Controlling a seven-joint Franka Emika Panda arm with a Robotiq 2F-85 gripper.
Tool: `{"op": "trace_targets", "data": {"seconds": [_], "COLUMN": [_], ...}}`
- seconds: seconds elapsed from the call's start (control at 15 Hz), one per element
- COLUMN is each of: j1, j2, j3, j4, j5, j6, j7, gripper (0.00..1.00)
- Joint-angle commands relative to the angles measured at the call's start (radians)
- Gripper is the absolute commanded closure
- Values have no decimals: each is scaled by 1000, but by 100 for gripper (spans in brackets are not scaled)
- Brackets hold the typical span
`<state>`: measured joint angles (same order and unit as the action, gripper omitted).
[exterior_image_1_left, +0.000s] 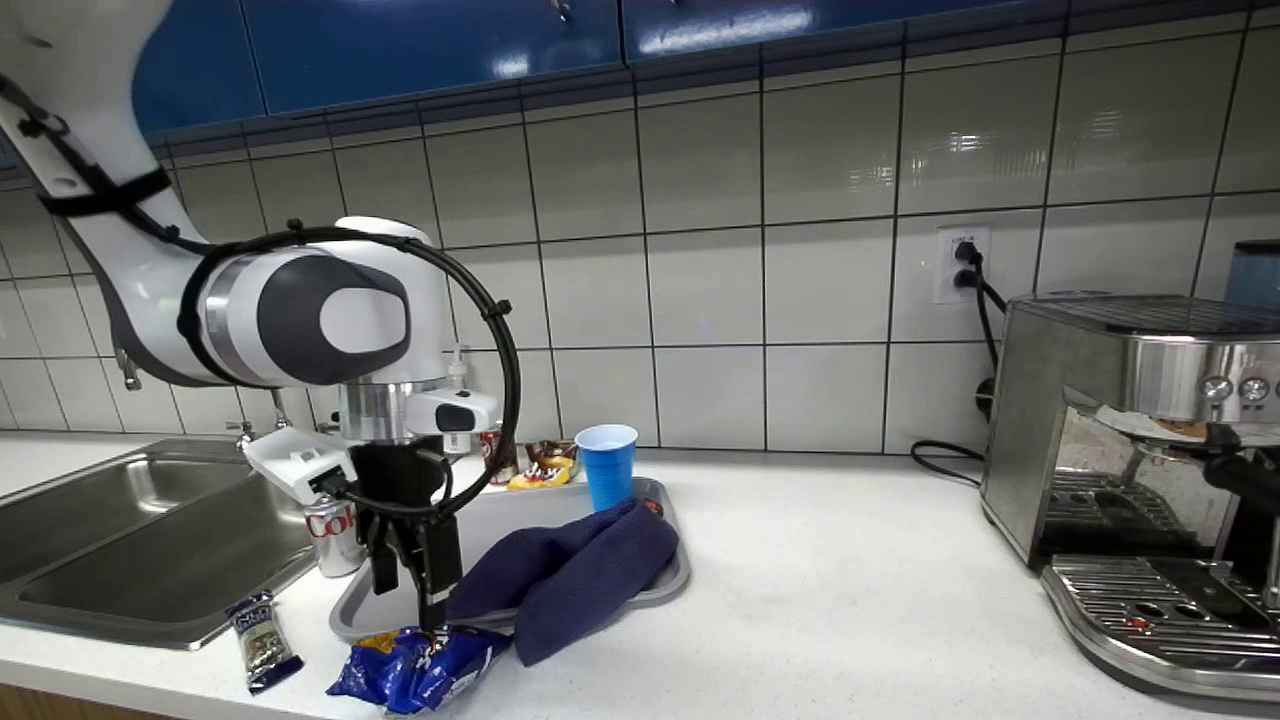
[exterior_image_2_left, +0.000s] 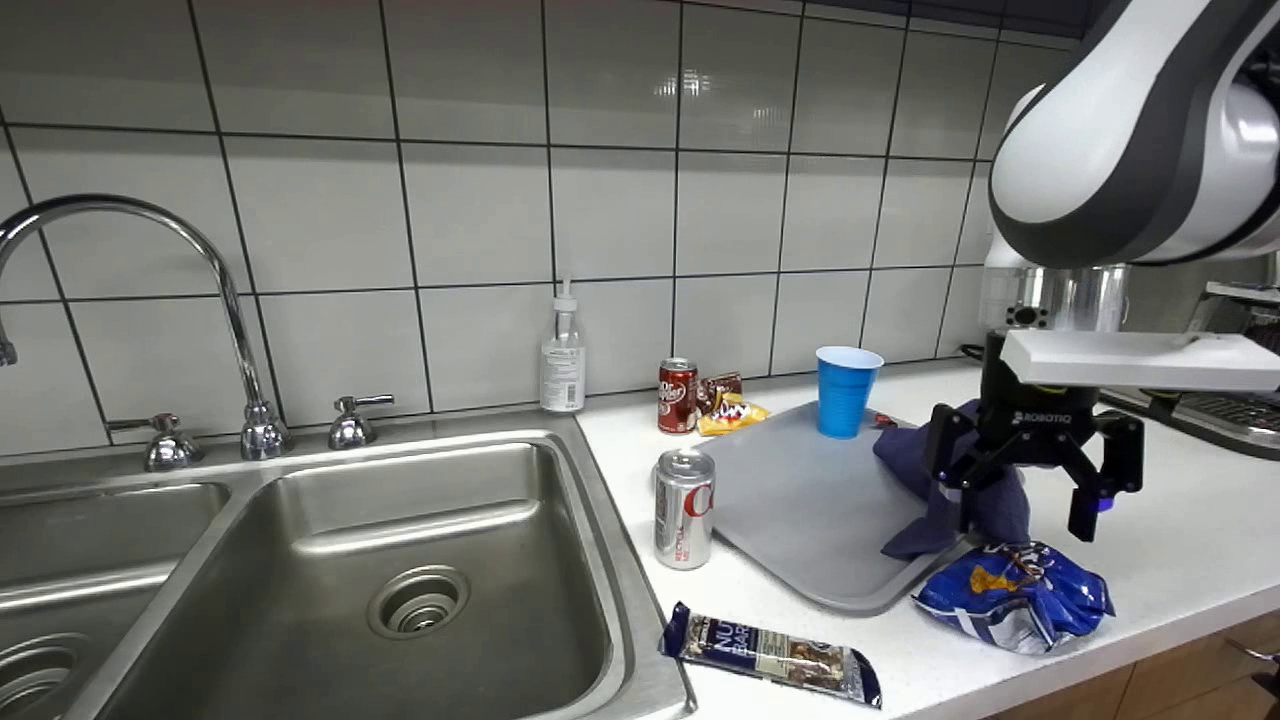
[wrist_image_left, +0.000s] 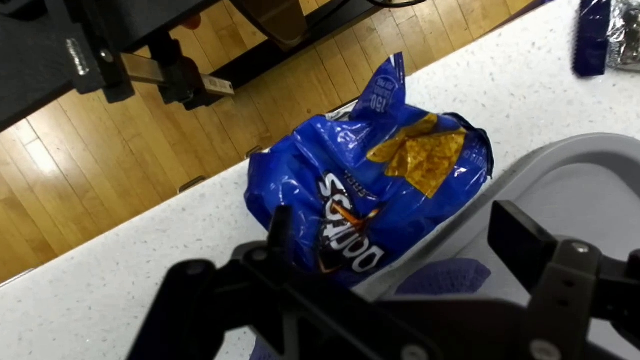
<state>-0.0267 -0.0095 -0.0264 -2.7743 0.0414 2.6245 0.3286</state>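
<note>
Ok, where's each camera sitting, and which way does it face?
An exterior view: before the counter, facing the tiled wall and espresso machine; arm and gripper at picture left.
An exterior view: before the sink, facing that wall; arm and gripper at picture right.
Wrist view: at the arm's end, looking down at the Doritos bag; gripper fingers show.
Both exterior views share bag, tray, blue cup.

Chip bag (wrist_image_left: 360, 172) blue (orange chip print (wrist_image_left: 430, 157)); gripper (exterior_image_2_left: 1025, 522) black; cloth (exterior_image_1_left: 600, 572) navy.
</note>
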Motion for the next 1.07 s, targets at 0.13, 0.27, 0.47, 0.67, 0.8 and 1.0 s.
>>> {"op": "trace_targets", "data": {"seconds": [0.13, 0.27, 0.47, 0.67, 0.8, 1.0], "j1": [20, 26, 31, 32, 31, 31], "j2": [66, 78, 86, 86, 88, 94], "j3": [8, 5, 1, -1, -3, -13], "j4": [17, 18, 20, 22, 23, 27], "j5": [-8, -10, -7, -3, -8, -32], "j6": [51, 60, 64, 64, 66, 74], "j7": [70, 76, 82, 85, 92, 141], "gripper": [0, 0, 0, 0, 0, 0]}}
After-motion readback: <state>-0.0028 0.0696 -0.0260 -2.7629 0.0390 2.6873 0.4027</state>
